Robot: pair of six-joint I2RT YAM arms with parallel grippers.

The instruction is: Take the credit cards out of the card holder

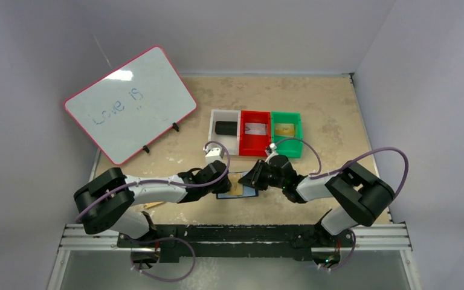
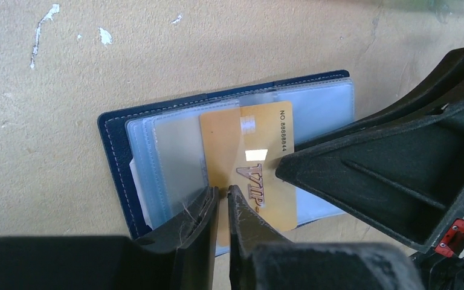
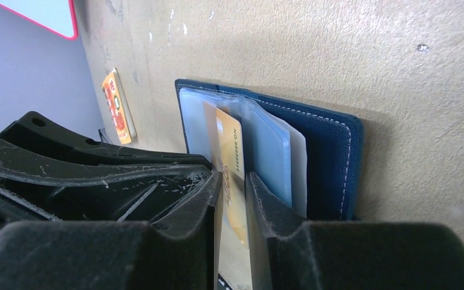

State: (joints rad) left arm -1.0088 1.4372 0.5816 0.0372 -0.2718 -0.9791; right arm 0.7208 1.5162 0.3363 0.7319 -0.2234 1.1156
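The navy card holder [image 2: 116, 158] lies open on the table between both grippers, its clear blue pocket panels facing up; it also shows in the top view [image 1: 246, 194] and the right wrist view [image 3: 332, 151]. A gold credit card [image 2: 251, 145] marked VIP sticks partway out of a middle pocket. My left gripper [image 2: 223, 192] has its jaws almost closed, with its tips down on the pocket panel at the card's near edge. My right gripper [image 3: 232, 181] comes from the other side, and the gold card [image 3: 229, 142] runs into the narrow gap between its fingers.
White [image 1: 215, 119], red [image 1: 244, 145] and green [image 1: 297, 124] bins stand behind the card holder, with a dark item, a silver card and a gold card inside. A red-framed whiteboard [image 1: 130, 109] leans at the back left. An orange pad [image 3: 116, 106] lies near the left arm.
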